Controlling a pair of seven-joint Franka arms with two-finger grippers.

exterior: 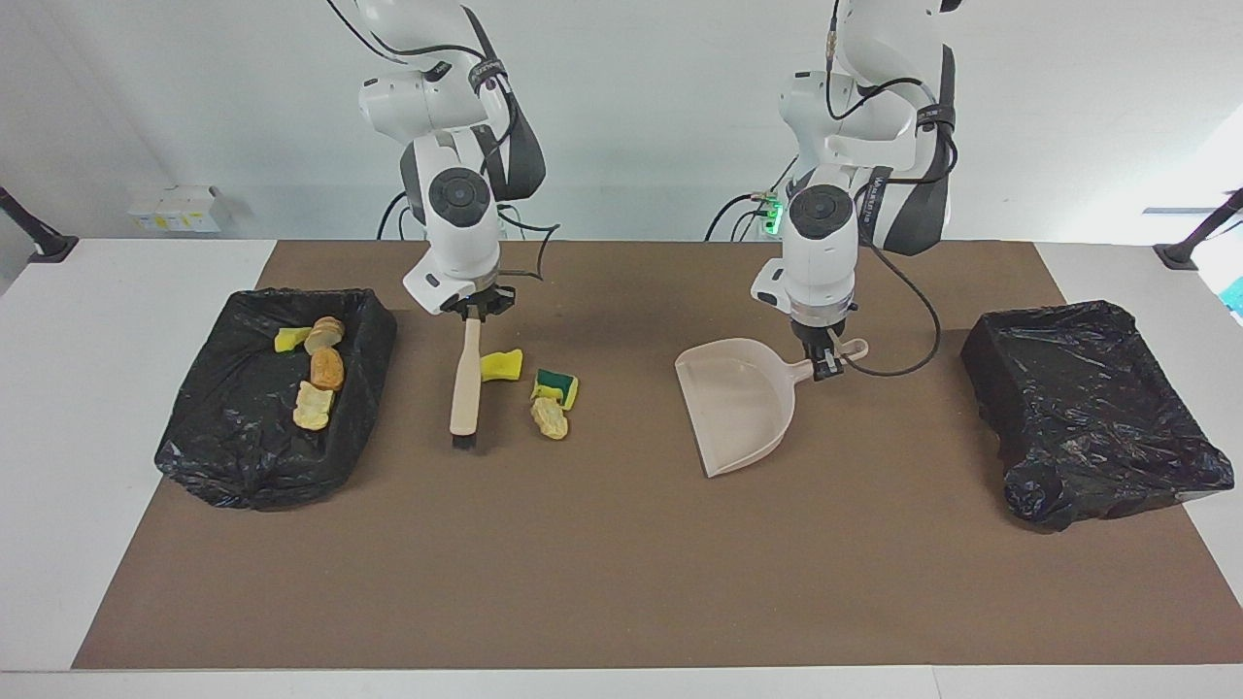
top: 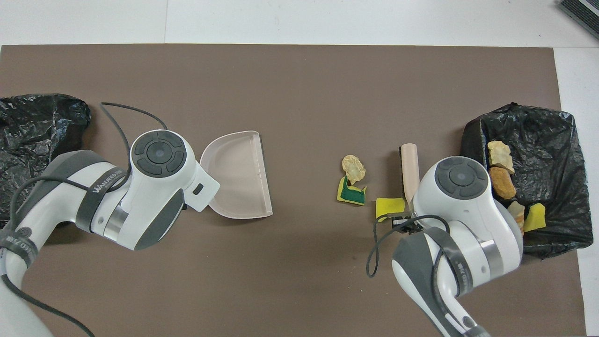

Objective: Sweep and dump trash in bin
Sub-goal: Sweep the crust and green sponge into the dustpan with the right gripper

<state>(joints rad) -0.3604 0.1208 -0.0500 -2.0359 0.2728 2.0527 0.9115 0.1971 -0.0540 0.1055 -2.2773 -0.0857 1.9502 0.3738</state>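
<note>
Three trash scraps lie on the brown mat: a yellow sponge chunk [exterior: 501,365] [top: 390,206], a green-layered sponge [exterior: 555,386] [top: 351,194] and a bread piece [exterior: 550,418] [top: 353,167]. My right gripper [exterior: 473,311] is shut on the handle of the beige brush [exterior: 465,388] [top: 410,168]. The brush's black bristles hover just over the mat beside the scraps, toward the right arm's end. My left gripper [exterior: 825,363] is shut on the handle of the beige dustpan [exterior: 738,403] [top: 238,175], whose mouth faces the scraps. In the overhead view both wrists hide the fingertips.
A black-lined bin [exterior: 243,466] [top: 552,126] at the right arm's end holds several sponge and bread scraps [exterior: 320,374]. A second black-lined bin [exterior: 1088,408] [top: 32,126] sits at the left arm's end. White table borders the mat.
</note>
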